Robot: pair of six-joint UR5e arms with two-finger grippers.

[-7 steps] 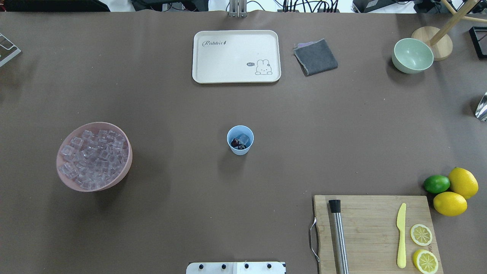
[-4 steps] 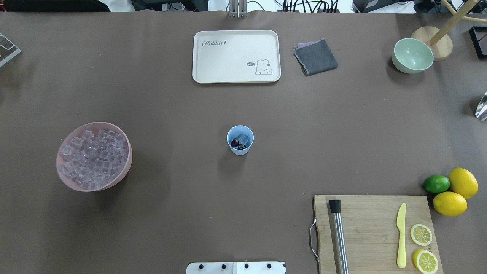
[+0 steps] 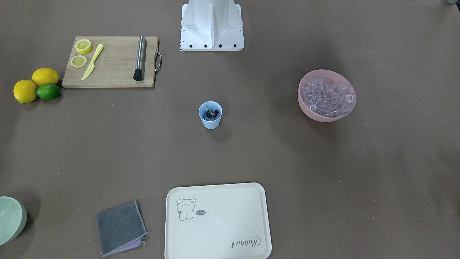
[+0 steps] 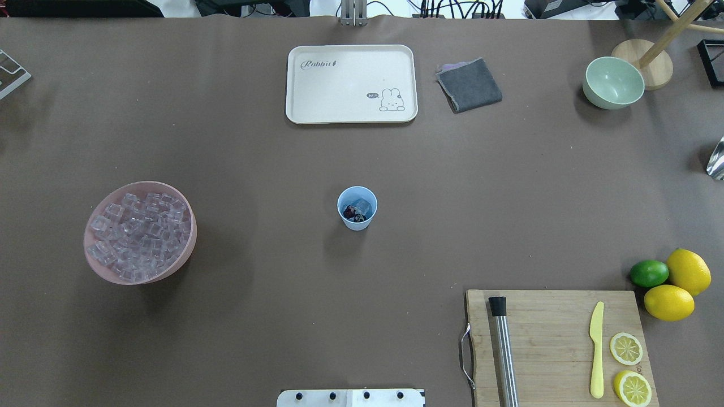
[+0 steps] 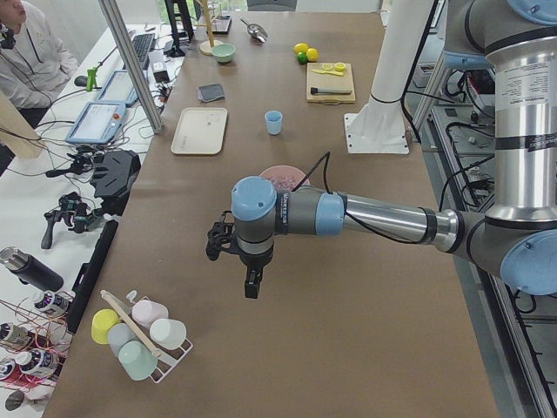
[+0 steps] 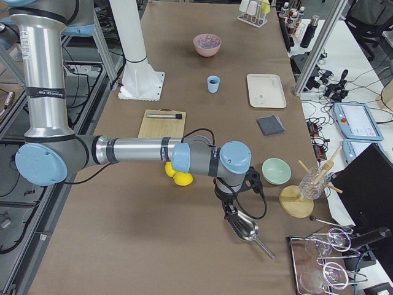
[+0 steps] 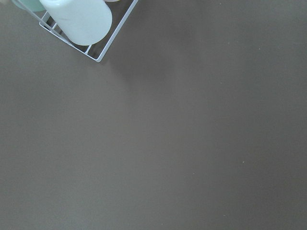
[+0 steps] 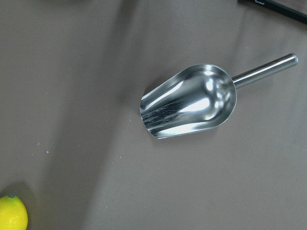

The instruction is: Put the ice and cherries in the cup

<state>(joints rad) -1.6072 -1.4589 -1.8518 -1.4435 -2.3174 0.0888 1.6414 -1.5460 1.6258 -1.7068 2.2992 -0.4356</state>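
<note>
The pale blue cup (image 4: pixel 357 208) stands upright at the table's middle and also shows in the front view (image 3: pixel 210 115). The dark red cherries (image 4: pixel 353 213) lie inside it beside a clear ice cube (image 4: pixel 363 206). Many more ice cubes (image 4: pixel 138 234) fill the pink bowl (image 4: pixel 189 249) on the left. The left gripper (image 5: pixel 252 283) hangs over bare table far from the cup, near a cup rack; I cannot tell whether it is open or shut. The right gripper (image 6: pixel 228 212) hovers above a metal scoop (image 8: pixel 189 103) at the far right end; I cannot tell its state either.
A cream tray (image 4: pixel 350 83), a grey cloth (image 4: pixel 469 85) and a pale green bowl (image 4: pixel 613 82) stand at the far side. A cutting board (image 4: pixel 557 345) holds a muddler, a yellow knife and lemon slices; lemons (image 4: pixel 670 302) and a lime (image 4: pixel 649 273) lie beside it.
</note>
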